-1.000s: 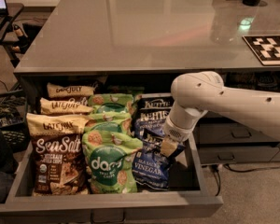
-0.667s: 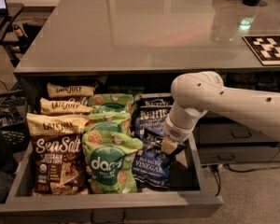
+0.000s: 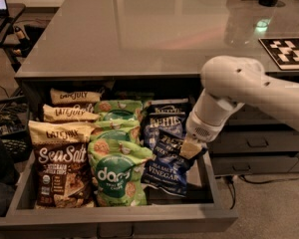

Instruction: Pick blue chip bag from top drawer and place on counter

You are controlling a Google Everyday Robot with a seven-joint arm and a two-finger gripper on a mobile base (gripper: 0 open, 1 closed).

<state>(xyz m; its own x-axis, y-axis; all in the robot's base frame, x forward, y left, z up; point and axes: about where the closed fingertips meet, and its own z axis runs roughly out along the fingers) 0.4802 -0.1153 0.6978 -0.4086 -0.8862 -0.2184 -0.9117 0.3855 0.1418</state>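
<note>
The top drawer point(image 3: 114, 218) stands pulled open under the glossy grey counter point(image 3: 139, 29). Blue Kettle chip bags stand in its right column. The front blue chip bag point(image 3: 167, 166) leans tilted, its top right corner raised. My gripper point(image 3: 190, 148) hangs from the white arm over the drawer's right side and is shut on that corner. A second blue chip bag point(image 3: 164, 116) stands behind it.
Green dang bags point(image 3: 119, 173) fill the drawer's middle column. A brown Sea Salt bag point(image 3: 60, 173) and Late July bags point(image 3: 72, 97) fill the left. Narrower drawers point(image 3: 254, 143) sit to the right. A black-and-white marker tile point(image 3: 289, 51) lies on the counter's right.
My arm has moved up and to the right. The front blue bag's top corner has risen with the gripper and the bag now tilts.
</note>
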